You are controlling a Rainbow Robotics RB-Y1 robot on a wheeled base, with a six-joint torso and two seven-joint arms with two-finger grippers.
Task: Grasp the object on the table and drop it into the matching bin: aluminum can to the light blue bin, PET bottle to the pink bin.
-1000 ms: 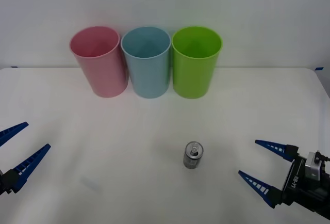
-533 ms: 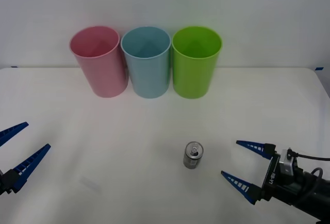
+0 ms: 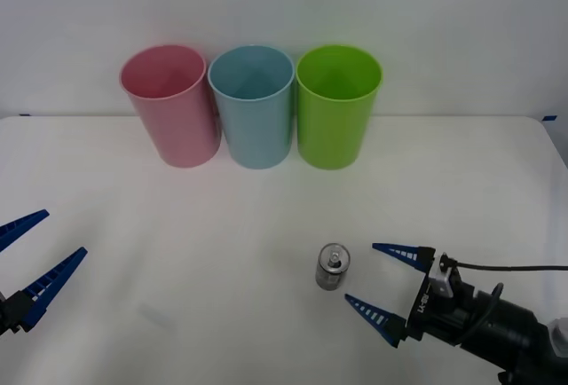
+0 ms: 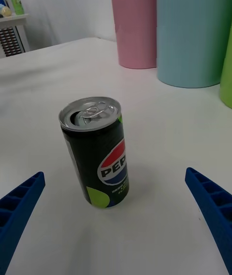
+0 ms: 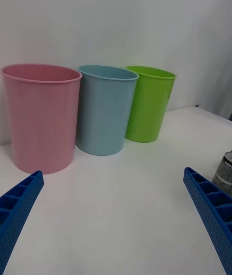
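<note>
A small dark aluminum can (image 3: pixel 333 267) with a silver top and pull tab stands upright on the white table (image 3: pixel 266 216). In the right wrist view the can (image 4: pixel 95 157) sits just ahead of the open blue fingers. My right gripper (image 3: pixel 361 275) is open, its fingertips just right of the can, not touching it. At the back stand the pink bin (image 3: pixel 170 104) and the light blue bin (image 3: pixel 253 104), side by side. My left gripper (image 3: pixel 24 254) hangs open at the table's left edge, far from the can.
A lime green bin (image 3: pixel 336 104) stands right of the light blue one, touching it. The three bins (image 5: pixel 104 108) line up near the white back wall. A cable (image 3: pixel 515 269) runs along my right arm. Bare tabletop lies between the can and the bins.
My right gripper has moved left across the table toward the can, staying open. The left gripper and the can have not moved.
</note>
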